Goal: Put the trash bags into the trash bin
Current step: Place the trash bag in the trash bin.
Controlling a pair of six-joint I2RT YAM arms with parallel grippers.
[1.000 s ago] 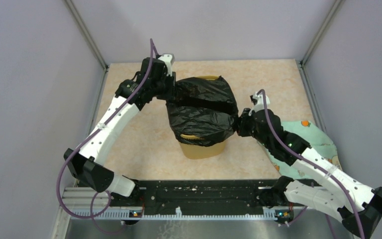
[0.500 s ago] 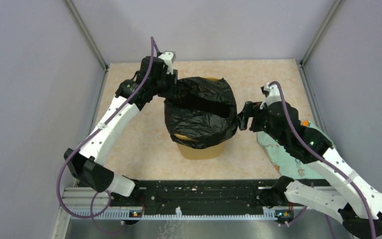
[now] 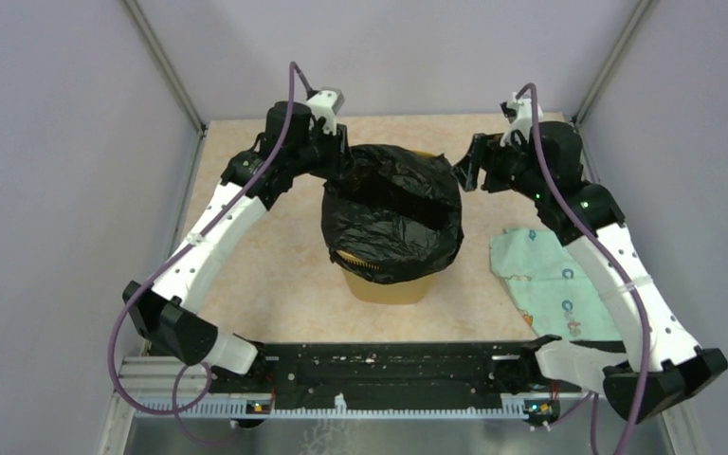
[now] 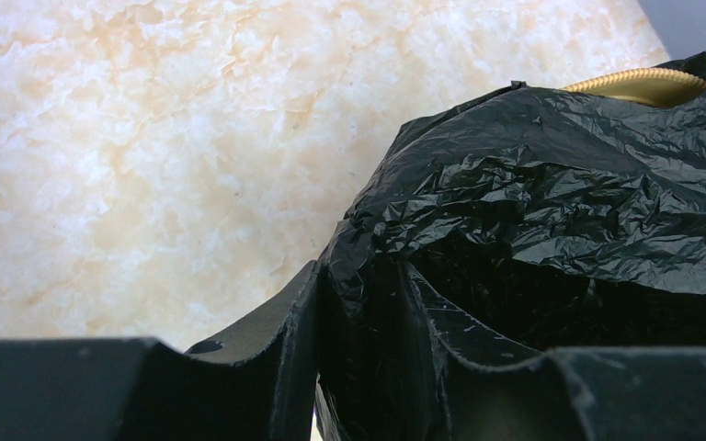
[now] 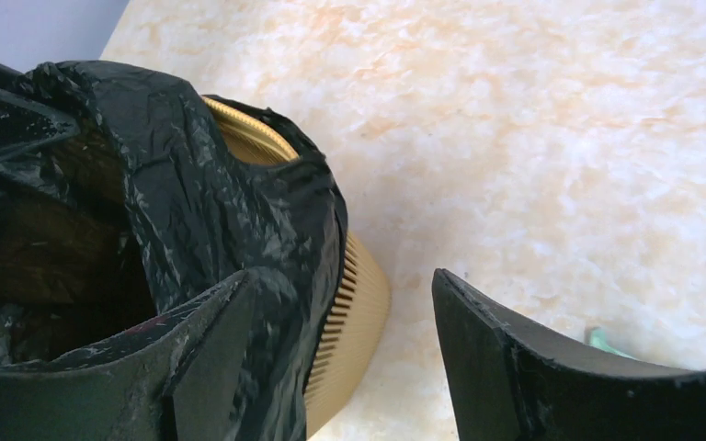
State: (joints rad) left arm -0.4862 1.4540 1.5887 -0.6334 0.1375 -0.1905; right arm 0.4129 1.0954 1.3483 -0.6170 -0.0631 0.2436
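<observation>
The trash bag (image 3: 393, 213) drapes over the trash bin (image 3: 389, 286) mid-surface (image 3: 275, 256), mouth open and part of the rim bare.

- Left gripper (image 4: 358, 285): jaws pinch the bag's left edge.
- Right gripper (image 5: 338, 276): jaws are wide apart beside the right rim, holding nothing.

Risk: a one-sided pull may drag the film off the rim or tip the bin.

trash bag (image 3: 393, 204) over trash bin (image 3: 386, 287), cloth (image 3: 542, 284) to right

Marbled beige table (image 3: 289, 284) carries yellow bin (image 3: 389, 287) and green cloth (image 3: 542, 277)
</observation>
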